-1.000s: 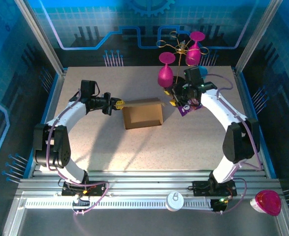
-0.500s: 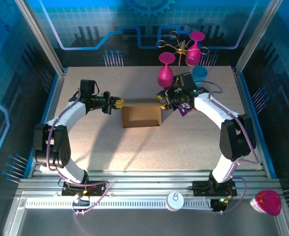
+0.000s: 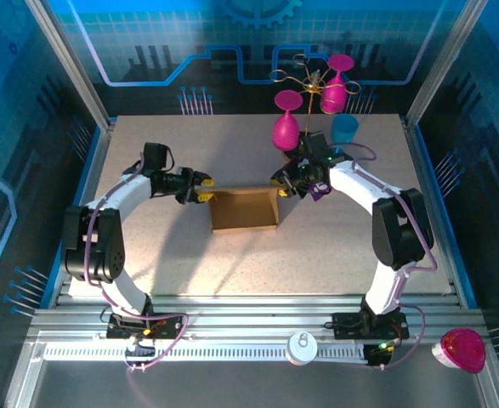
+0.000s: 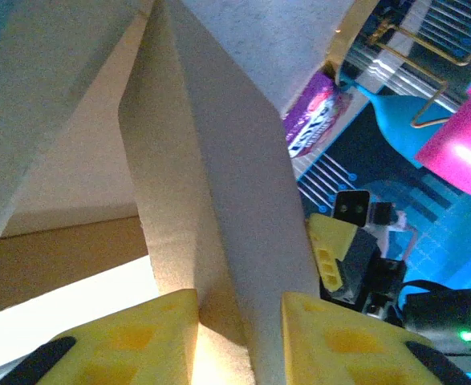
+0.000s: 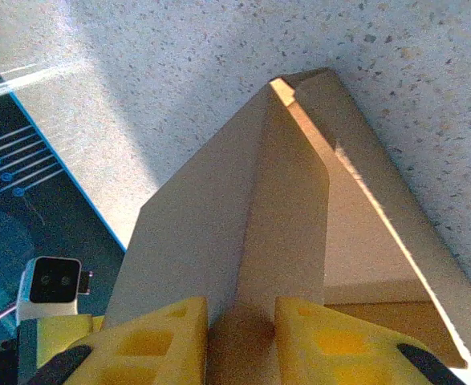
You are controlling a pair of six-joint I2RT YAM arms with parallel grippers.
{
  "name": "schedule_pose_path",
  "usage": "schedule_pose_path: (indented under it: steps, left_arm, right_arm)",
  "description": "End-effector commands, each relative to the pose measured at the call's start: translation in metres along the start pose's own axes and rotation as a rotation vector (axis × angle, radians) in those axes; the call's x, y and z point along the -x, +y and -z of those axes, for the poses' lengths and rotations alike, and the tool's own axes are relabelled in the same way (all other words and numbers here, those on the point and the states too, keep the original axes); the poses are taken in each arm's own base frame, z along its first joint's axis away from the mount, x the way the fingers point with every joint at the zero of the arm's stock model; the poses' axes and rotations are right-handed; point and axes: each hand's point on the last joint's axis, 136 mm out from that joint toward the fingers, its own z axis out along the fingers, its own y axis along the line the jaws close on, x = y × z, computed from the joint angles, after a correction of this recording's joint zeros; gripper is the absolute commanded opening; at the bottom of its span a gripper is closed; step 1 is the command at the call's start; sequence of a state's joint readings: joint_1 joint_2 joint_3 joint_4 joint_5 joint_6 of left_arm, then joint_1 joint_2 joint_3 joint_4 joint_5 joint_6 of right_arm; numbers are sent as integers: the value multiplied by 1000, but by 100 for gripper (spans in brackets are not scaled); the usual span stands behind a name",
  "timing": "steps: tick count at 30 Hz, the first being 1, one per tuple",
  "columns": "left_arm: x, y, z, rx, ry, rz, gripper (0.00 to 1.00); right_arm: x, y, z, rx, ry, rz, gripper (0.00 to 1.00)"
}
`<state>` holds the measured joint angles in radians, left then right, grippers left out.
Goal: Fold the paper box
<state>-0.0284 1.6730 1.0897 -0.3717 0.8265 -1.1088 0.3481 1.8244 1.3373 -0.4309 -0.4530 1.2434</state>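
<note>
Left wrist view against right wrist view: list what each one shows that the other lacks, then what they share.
Left wrist's own: the purple snack packet, a pink glass and a blue cup behind the cardboard.
Right wrist's own: the table's blue edge.
Shared: a panel of the paper box standing between yellow fingers, at the left gripper and the right gripper alike, plus the speckled table.
</note>
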Motion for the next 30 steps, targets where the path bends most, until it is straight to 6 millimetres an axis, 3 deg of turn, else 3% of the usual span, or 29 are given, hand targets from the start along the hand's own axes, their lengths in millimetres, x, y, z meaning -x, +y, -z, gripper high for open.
schedule_pose_path:
  steps: [1, 8, 15, 23, 30]
  left_arm:
    - [-5, 28, 1, 111, 12, -35, 36]
    - [-8, 48, 7, 213, -3, -75, 37]
    - [-7, 65, 1, 229, -2, -67, 34]
    - [-5, 76, 7, 341, -37, -139, 34]
    - [-3, 90, -3, 389, -28, -168, 35]
  right_arm:
    - [-7, 0, -2, -37, 18, 83, 27]
    - [-14, -8, 1, -89, 1, 144, 26]
    - [-17, -19, 0, -148, -3, 204, 23]
    - [-19, -37, -3, -216, 0, 254, 21]
    - [-20, -43, -7, -247, 17, 293, 22]
